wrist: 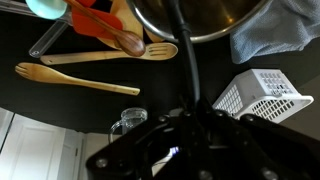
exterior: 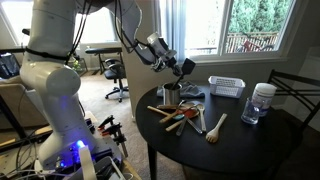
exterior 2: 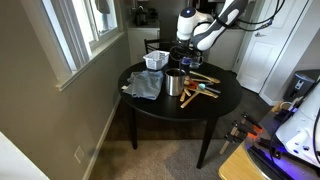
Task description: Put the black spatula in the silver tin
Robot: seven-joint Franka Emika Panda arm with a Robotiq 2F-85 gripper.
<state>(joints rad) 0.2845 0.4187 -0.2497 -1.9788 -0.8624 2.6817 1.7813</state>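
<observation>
My gripper [exterior: 180, 66] [exterior 2: 187, 50] [wrist: 196, 118] is shut on the handle of the black spatula [wrist: 184, 70], above the round black table. In the wrist view the dark shaft runs straight from the jaws to the silver tin [wrist: 190, 18]. The spatula's head is up above the gripper, not inside the tin. The silver tin [exterior: 171, 95] [exterior 2: 174, 83] stands upright just below the gripper in both exterior views.
A white slatted basket [exterior: 226, 86] [exterior 2: 155, 60] [wrist: 265, 95], a blue-grey cloth [exterior 2: 145, 85] [wrist: 275, 35] and a clear jar with a white lid [exterior: 261, 102] stand around the tin. Wooden spoons [exterior: 190, 122] [wrist: 75, 80] and an orange-headed utensil [wrist: 95, 22] lie beside it.
</observation>
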